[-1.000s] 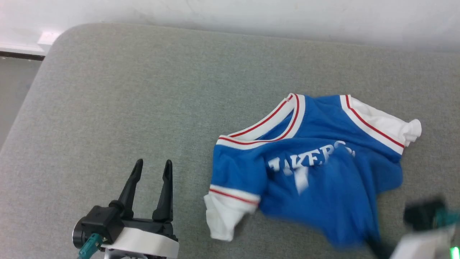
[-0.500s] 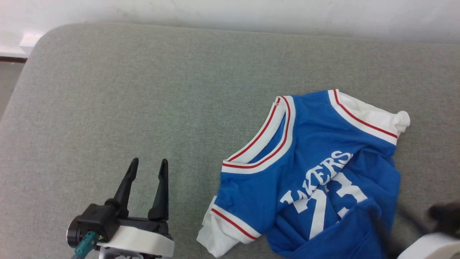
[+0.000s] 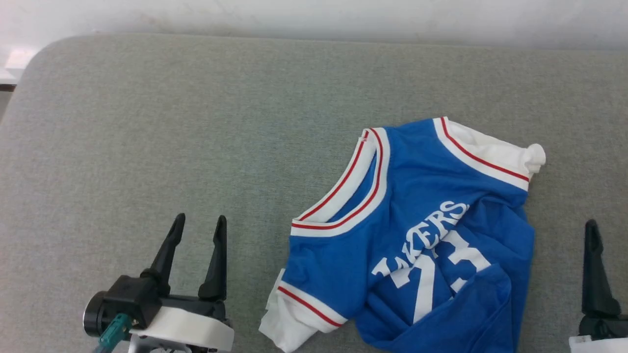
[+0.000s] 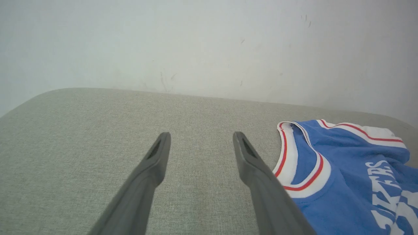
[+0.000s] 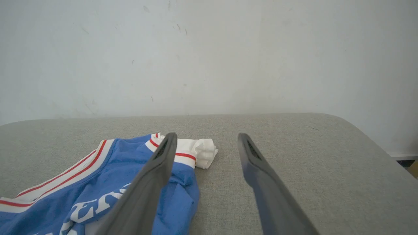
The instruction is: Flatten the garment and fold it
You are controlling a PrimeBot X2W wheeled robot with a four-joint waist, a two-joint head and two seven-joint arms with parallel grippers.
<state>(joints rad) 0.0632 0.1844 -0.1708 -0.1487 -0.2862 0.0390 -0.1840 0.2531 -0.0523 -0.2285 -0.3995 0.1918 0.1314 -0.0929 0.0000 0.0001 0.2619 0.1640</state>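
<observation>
Blue jersey T-shirt (image 3: pixel 422 215): lies front up and askew at lower right of the head view on the grey fabric surface (image 3: pixel 196 122), with its hem (image 3: pixel 466 309) flopped up over the number, one white sleeve end (image 3: pixel 532 157) bunched at upper right and the other (image 3: pixel 287 328) curled at the bottom edge. Left gripper (image 3: pixel 200 218) at lower left and right gripper (image 5: pixel 207 135) at the far right edge: both spread wide, holding nothing. Judged from this: flattening only partly done, hem and sleeves left to spread, folding not begun.
</observation>
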